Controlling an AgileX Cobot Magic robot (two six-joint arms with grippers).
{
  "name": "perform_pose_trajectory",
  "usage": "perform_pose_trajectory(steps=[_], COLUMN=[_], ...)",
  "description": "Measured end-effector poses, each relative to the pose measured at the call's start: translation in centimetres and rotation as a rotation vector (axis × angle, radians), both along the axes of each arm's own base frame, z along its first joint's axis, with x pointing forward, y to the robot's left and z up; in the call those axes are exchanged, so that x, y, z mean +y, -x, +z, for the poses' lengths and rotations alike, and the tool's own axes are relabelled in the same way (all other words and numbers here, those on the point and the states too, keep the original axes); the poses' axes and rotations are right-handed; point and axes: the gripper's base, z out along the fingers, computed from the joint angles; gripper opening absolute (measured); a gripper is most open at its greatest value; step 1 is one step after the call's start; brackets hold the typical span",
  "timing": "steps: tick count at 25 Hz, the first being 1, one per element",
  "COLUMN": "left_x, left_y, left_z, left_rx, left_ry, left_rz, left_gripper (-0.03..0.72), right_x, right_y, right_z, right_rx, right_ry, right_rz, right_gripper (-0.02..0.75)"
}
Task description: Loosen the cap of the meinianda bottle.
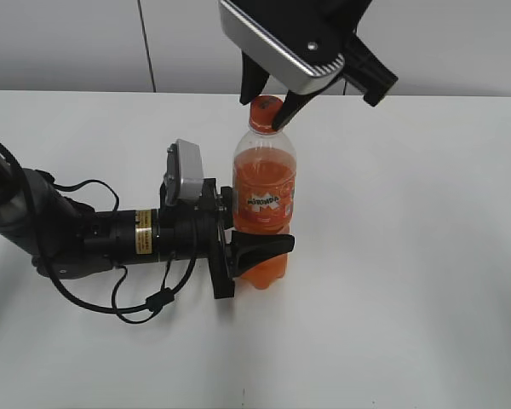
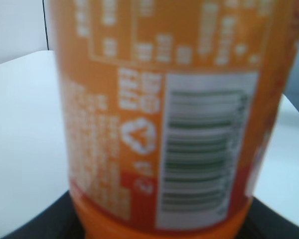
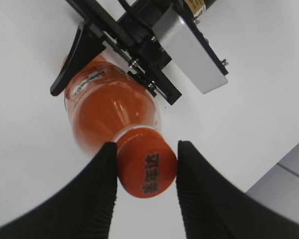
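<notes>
On the left of my exterior view, the left arm lies low along the white table (image 1: 426, 298), its cables trailing beside it. The left gripper (image 1: 257, 247) is clamped around the lower body of the meinianda bottle (image 1: 264, 200), one dark finger (image 1: 260, 247) crossing the front just under the label. My left wrist camera is filled by the blurred back of that label (image 2: 159, 124), with small white print, a recycling mark and a barcode, so the gripper is holding the bottle close.

The bottle stands upright near the middle of the table, filled with orange drink up to the shoulder, the neck above it clear.

From above, the right gripper (image 1: 266, 104) comes down over the bottle top. Its two black fingers (image 3: 102, 194) straddle the cap (image 3: 148, 171) at a narrow spread. In the right wrist view the left finger touches the cap's side; the other sits just beside it, and I cannot tell whether it makes contact. The cap sits on the neck, dark characters printed across its top.
</notes>
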Motion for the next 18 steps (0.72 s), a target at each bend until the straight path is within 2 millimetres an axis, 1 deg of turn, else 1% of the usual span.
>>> perform_pose_trajectory(steps=[3, 9, 13, 16, 18], left_x=[0.0, 0.0, 0.0, 0.0, 0.0], left_y=[0.0, 0.0, 0.0, 0.0, 0.0], left_z=[0.0, 0.0, 0.0, 0.0, 0.0], left_rx=[0.000, 0.000, 0.000, 0.000, -0.001], left_ry=[0.000, 0.000, 0.000, 0.000, 0.000], left_rz=[0.000, -0.001, -0.001, -0.001, -0.001], left_gripper=[0.382, 0.382, 0.382, 0.382, 0.382], right_x=[0.2, 0.4, 0.4, 0.4, 0.3], right_y=[0.1, 0.2, 0.3, 0.7, 1.3], right_z=[0.1, 0.1, 0.2, 1.0, 2.4], right_rx=[0.071, 0.170, 0.236, 0.306, 0.354], right_ry=[-0.044, -0.086, -0.109, -0.159, -0.216], right_rz=[-0.122, -0.314, -0.450, -0.561, -0.653], right_gripper=[0.344, 0.378, 0.440, 0.457, 0.461])
